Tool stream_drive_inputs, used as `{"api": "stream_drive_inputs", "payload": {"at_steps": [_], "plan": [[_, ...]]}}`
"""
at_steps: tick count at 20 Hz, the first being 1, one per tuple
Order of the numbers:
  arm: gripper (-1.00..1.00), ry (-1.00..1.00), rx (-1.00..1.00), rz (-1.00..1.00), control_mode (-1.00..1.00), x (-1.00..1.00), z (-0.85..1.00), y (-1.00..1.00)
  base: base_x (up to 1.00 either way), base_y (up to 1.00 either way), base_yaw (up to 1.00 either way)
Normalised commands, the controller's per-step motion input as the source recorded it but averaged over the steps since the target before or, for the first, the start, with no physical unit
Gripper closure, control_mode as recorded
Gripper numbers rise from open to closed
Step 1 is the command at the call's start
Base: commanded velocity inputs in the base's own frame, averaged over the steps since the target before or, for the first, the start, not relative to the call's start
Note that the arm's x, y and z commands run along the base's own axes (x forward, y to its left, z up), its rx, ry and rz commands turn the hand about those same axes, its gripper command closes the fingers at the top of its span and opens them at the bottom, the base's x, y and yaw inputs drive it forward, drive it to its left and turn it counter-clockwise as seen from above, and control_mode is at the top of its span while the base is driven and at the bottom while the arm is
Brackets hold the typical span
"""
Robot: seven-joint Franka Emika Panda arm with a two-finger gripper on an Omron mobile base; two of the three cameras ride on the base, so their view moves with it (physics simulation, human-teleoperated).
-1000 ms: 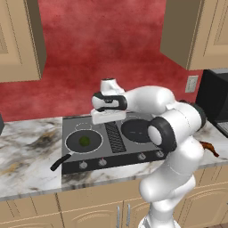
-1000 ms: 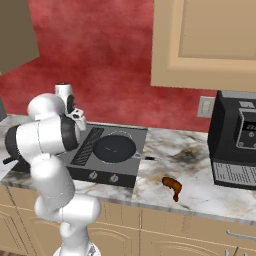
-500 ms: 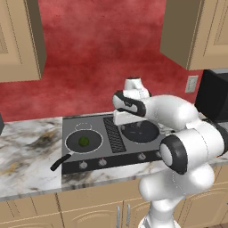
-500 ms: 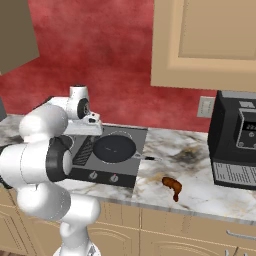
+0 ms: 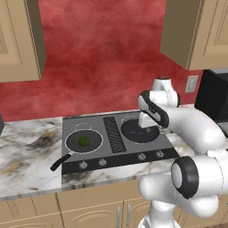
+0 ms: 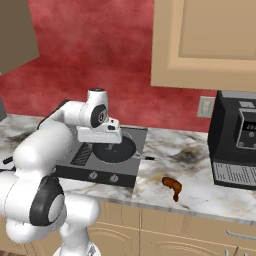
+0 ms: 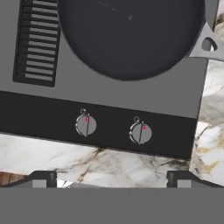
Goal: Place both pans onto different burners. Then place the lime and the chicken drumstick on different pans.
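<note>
Two black pans sit on separate stove burners. The left pan (image 5: 73, 139) has a long black handle pointing toward the counter's front, and the lime (image 5: 83, 141) rests in it. The right pan (image 5: 140, 132) (image 6: 116, 149) (image 7: 131, 35) is empty, with a pale handle stub at its right. The reddish-brown chicken drumstick (image 6: 172, 185) lies on the marble counter to the right of the stove. My gripper (image 5: 147, 121) (image 6: 101, 137) (image 7: 111, 181) hovers above the right pan's front edge, open, with nothing between its fingertips (image 7: 42, 178).
The grey cooktop (image 5: 116, 153) has a centre vent grille (image 7: 37, 43) and a front row of knobs (image 7: 86, 124). A black coffee machine (image 6: 236, 142) stands on the counter at the far right. Wall cabinets hang above, in front of a red backsplash.
The arm has swung right, from above the vent grille between the pans to above the right pan. The gripper stayed open. Pans, lime and drumstick have not moved.
</note>
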Motion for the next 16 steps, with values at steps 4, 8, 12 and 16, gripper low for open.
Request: {"api": "stream_drive_inputs", "payload": {"at_steps": [4,8,12,16], "plan": [[-1.00,-0.04,0.01,0.00,-1.00,-0.33,0.00,-0.88,0.00,0.00,0.00],[-1.00,-0.10,0.01,0.00,-1.00,-0.11,0.00,-0.79,0.00,0.00,0.00],[-1.00,-0.12,0.01,0.00,-1.00,0.00,0.00,-0.67,0.00,0.00,0.00],[-1.00,-0.10,0.00,0.00,-1.00,0.00,0.00,-0.62,0.00,0.00,0.00]]}}
